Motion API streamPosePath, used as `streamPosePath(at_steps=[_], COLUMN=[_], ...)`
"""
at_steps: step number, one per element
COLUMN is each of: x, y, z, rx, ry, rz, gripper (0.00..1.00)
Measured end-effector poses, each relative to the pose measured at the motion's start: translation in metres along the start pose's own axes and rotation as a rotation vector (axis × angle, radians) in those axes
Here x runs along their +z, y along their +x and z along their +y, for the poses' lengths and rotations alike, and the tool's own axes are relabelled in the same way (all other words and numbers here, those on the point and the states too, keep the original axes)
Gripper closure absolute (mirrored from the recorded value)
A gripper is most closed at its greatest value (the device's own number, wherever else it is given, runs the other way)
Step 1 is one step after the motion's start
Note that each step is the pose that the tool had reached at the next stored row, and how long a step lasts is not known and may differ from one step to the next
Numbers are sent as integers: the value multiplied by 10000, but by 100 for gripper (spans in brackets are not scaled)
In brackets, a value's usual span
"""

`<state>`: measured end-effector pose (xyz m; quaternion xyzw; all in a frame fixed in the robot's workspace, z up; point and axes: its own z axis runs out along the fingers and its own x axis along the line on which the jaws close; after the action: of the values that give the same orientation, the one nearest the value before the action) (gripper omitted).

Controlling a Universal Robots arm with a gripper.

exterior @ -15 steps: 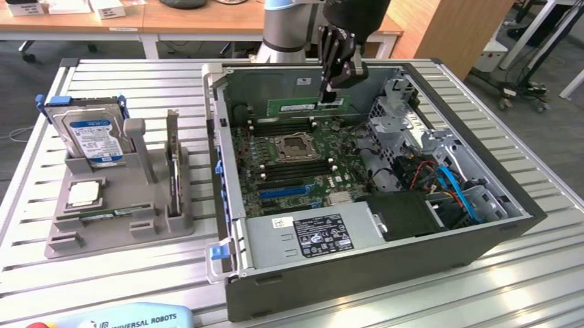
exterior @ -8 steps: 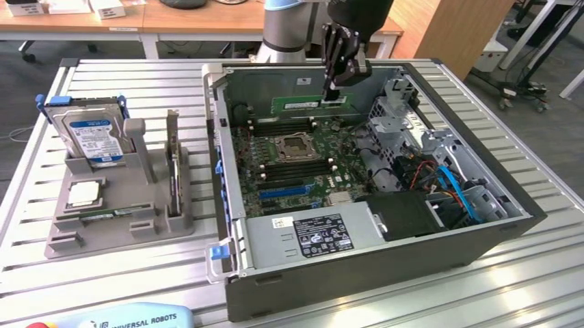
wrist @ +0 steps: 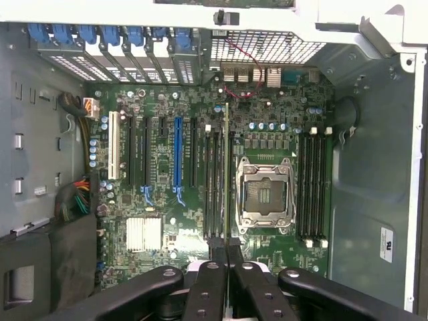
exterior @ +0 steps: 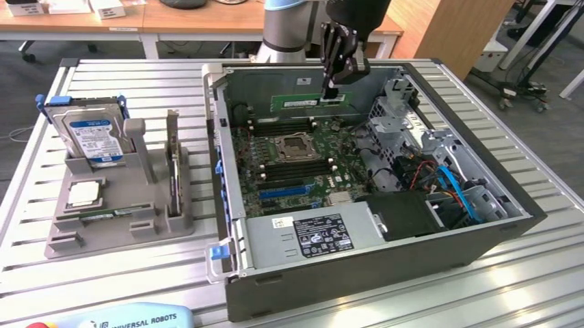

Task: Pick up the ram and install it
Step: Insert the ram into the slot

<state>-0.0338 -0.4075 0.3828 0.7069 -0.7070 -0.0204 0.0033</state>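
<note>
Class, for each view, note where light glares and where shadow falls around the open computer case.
Exterior view: the slatted table is brightly lit, while the case interior by the black shroud is dim. Wrist view: the case's rim is washed out white; the gripper, shut on the ram, looks dark.

One tool [exterior: 334, 96], one gripped ram [exterior: 306, 102], one hard drive [exterior: 91, 133], one processor chip [exterior: 85, 193], one case [exterior: 365, 287].
</note>
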Motion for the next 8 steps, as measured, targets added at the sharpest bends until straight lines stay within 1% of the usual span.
streamPosePath(at_steps=[8], x=[2], y=[0], z=[0], rx=[1], ry=[1], rz=[0], gripper=[89])
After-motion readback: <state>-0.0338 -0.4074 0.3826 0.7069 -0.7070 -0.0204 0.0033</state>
